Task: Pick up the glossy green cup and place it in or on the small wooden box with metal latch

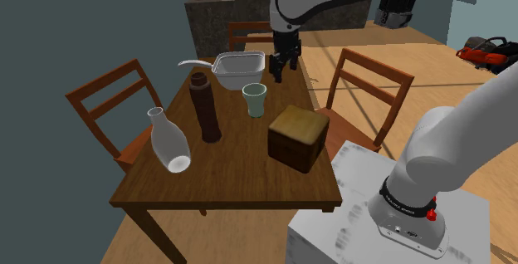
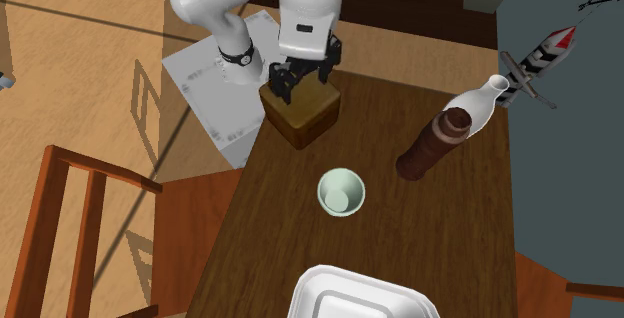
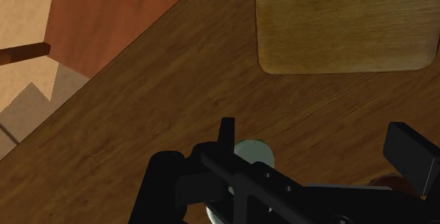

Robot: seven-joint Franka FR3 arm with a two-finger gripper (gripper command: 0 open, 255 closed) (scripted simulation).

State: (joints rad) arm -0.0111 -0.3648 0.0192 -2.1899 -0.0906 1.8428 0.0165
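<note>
**Operator:** Report the gripper condition.

**Technician:** The gripper is released. Its two black fingers stand well apart and nothing is between them. It hangs above the table, not touching any item.

**Operator:** Where is the cup?

**Technician:** The cup is pale green. It stands upright on the table, mouth up, touching no other item. In the wrist view its rim shows just beside one finger, partly hidden behind the gripper body. In the shoulder view the gripper is above the cup and beyond it.

**Operator:** List the remaining items, taking the cup as reference.

**Technician:**
- The wooden box lies from the cup toward the stand. It is near the cup but apart from it, with its lid closed (the top is lighter than the sides).
- The white basin is on the cup's far side, away from the stand.
- The dark brown cylinder stands upright near the cup, at the shoulder view's left of it.
- The white carafe is beyond the cylinder, farther from the cup.
- Wooden chairs stand around the table.
</note>
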